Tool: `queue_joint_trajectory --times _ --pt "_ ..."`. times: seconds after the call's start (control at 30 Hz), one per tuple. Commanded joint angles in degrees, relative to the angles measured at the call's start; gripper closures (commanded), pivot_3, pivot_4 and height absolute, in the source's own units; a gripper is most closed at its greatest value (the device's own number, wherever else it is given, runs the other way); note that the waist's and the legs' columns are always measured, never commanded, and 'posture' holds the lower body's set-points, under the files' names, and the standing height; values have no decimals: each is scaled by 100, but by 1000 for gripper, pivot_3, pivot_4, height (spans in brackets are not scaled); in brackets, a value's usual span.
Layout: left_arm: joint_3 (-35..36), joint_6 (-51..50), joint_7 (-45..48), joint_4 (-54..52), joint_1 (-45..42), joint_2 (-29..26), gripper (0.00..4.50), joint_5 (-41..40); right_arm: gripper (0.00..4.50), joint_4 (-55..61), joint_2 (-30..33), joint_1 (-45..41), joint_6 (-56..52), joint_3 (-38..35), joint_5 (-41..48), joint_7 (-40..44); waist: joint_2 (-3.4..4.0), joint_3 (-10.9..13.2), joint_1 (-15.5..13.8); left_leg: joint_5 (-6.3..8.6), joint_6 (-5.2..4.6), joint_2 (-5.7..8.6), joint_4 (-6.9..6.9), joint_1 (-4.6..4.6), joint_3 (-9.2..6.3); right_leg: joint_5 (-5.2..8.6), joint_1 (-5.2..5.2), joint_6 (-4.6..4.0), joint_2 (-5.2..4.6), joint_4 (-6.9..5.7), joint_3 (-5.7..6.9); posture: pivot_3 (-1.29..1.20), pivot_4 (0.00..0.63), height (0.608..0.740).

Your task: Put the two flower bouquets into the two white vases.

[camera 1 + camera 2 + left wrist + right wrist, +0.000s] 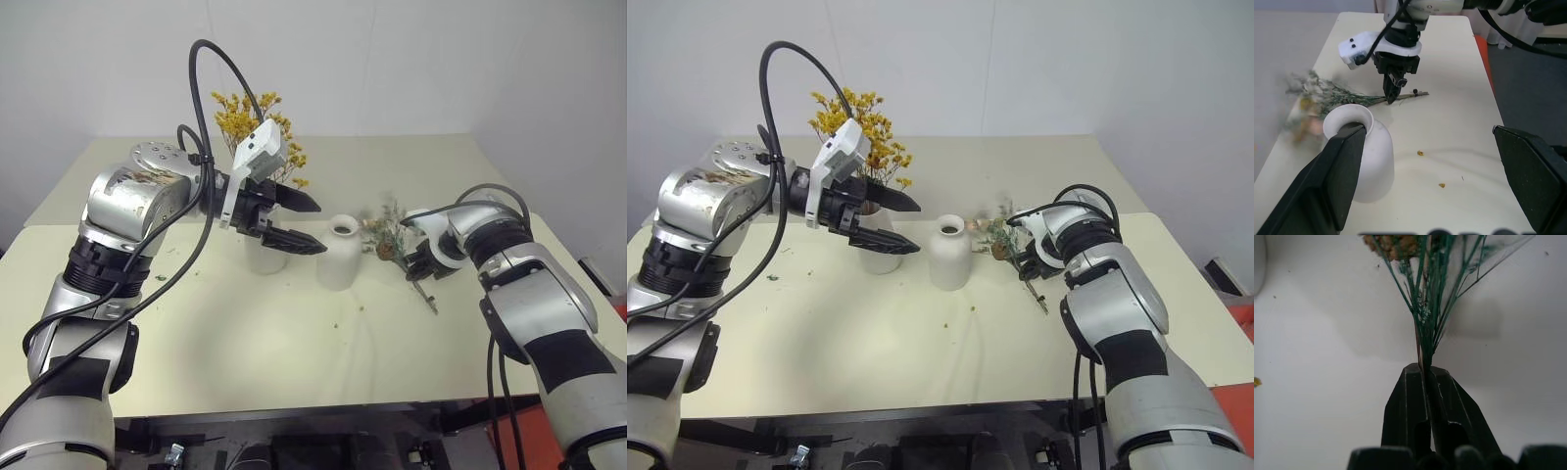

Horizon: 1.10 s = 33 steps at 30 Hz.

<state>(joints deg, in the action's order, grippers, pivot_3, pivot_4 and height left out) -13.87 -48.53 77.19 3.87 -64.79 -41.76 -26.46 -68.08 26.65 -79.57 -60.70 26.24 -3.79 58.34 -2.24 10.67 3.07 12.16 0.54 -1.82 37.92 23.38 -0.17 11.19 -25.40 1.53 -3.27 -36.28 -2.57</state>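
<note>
The yellow-orange flower bouquet stands in the taller white vase, which is partly hidden behind my left gripper. That gripper hangs open above the table, beside the shorter bottle-shaped white vase, with nothing between its fingers. The grey-green bouquet lies on the table just right of the short vase. My right gripper points down at the table and is shut on that bouquet's stems, with its heads toward the vase.
The cream table holds a few crumbs of dried flower near the short vase. Its front edge runs close below my arms. A white wall stands behind the table.
</note>
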Motion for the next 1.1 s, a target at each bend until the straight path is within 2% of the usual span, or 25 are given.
queue_joint_trajectory --times 0.03,0.23,0.33,0.43,0.6,0.7,0.9,1.1 --pt "13 129 80 -152 -56 -108 0 105 4458 42 259 -280 -235 -362 -12 -81 4 2 5 0 0 0 0 1 0 0 0 0 0 0 0 0 150 740" --pt "28 272 200 -41 -39 -189 0 233 4458 478 638 -503 -481 -1402 242 -965 8 5 6 0 0 1 0 2 0 0 0 0 -1 5 0 0 150 740" --pt "29 322 254 15 -47 -209 0 273 4458 945 703 -515 -398 -2333 581 -1785 8 5 20 0 0 0 -1 1 0 0 0 0 -1 3 -1 0 150 740" --pt "4 369 288 69 -75 -208 0 341 4458 2016 573 -98 54 -3166 867 -2571 9 6 52 0 0 0 -2 1 1 1 -2 1 0 1 -2 0 150 740" --pt "14 353 351 106 -103 -238 0 407 4458 4366 31 1157 1424 -3995 1558 -2723 9 6 63 0 0 -1 -6 1 -2 17 2 28 1 8 -3 0 150 740" --pt "-8 361 403 60 -81 -297 0 456 4458 5060 -152 1486 1752 -4027 1864 -2557 19 12 66 0 0 2 -5 9 0 3 -7 10 -1 4 -6 0 150 740" --pt "37 319 406 23 -63 -353 0 459 4458 5600 -684 1544 1721 -4383 2973 -2271 22 14 66 0 0 -1 -5 9 -2 -2 -8 2 1 3 -4 0 150 740" --pt "77 272 397 -89 13 -452 0 443 4458 6167 -813 1828 1585 -4066 3503 -1901 23 14 47 0 -1 -1 -5 8 -2 -2 -8 2 1 1 -3 0 150 740"
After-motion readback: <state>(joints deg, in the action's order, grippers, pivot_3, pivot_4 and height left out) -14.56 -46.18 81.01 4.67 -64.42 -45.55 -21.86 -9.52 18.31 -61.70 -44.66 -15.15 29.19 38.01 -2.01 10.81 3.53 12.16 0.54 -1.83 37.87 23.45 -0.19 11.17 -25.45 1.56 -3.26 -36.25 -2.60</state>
